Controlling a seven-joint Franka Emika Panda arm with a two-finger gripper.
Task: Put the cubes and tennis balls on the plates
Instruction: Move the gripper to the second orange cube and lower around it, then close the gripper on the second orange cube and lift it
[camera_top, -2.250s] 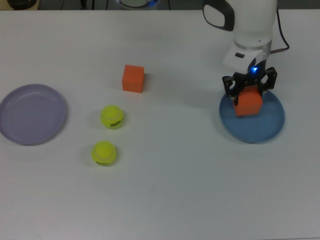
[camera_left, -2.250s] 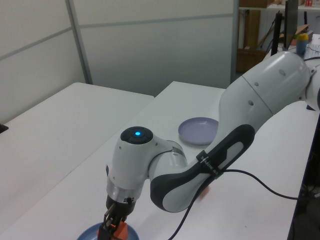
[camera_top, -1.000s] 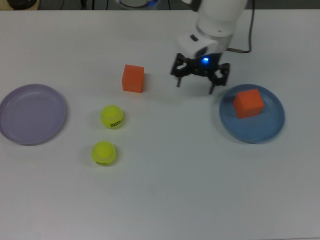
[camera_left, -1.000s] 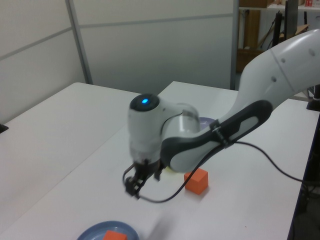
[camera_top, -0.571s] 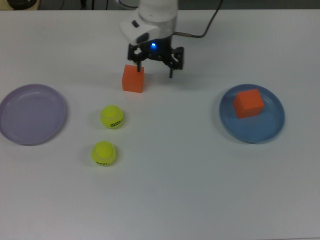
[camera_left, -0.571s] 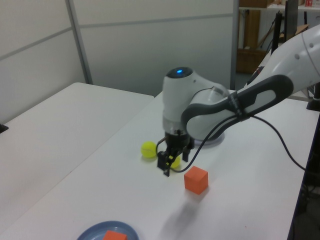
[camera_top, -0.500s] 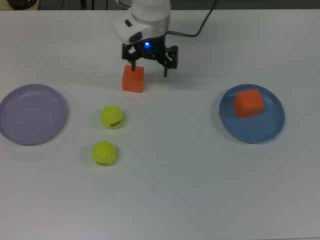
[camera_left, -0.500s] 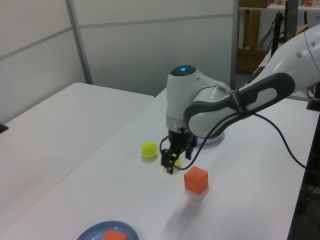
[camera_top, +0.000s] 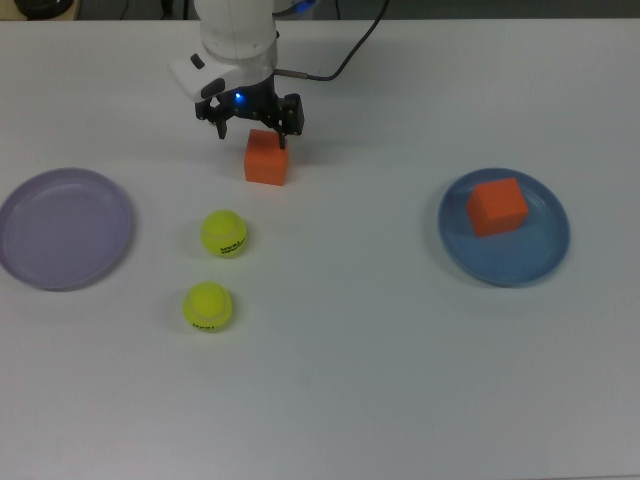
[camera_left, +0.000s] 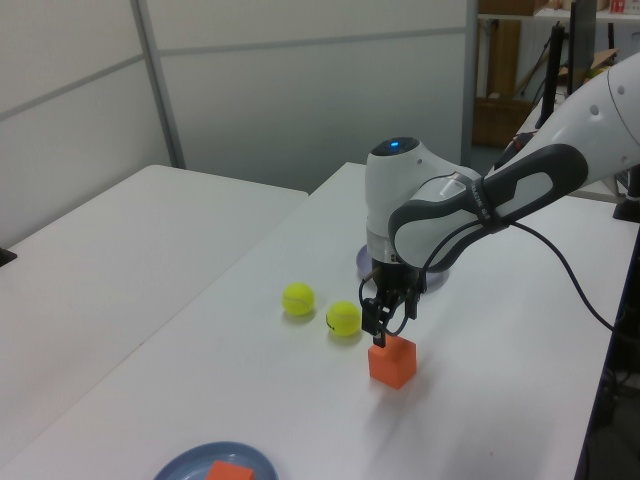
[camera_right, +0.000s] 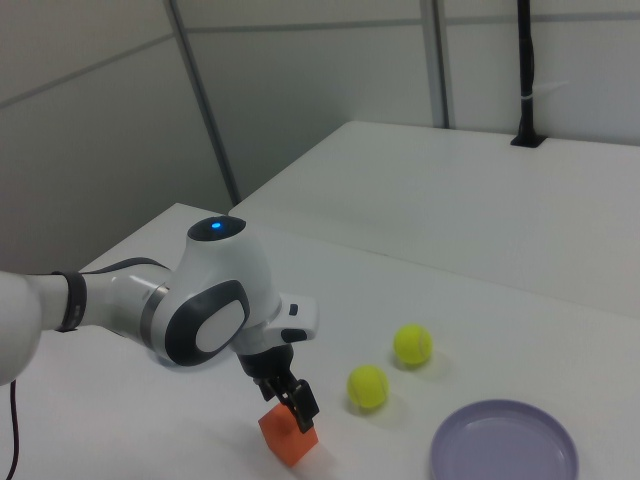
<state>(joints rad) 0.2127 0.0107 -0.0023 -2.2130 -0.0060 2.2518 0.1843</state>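
In the top view, one orange cube already sits on the blue plate at the top view's right, so that part of the task looks done. The second orange cube lies on the white table near the far edge, left of centre, and the gripper hangs just above and behind it with its dark fingers spread apart, holding nothing. The two tennis balls lie close together nearer the camera, between that cube and the lavender plate at the top view's left, which carries nothing. My reading is that about a quarter of the job is finished, with one cube and both balls left to place. In the left view, the arm's glossy white shell curves down to the gripper, its tips right at the matte, square-edged free cube's top, and the fuzzy yellow-green balls rest to the left view's left of it; the blue plate's shallow rim shows at the near bottom edge with its cube on it. In the right view, the free cube sits at the bottom under the dark fingertips, the round balls to the right view's right, and the smooth lavender plate near the lower right corner.
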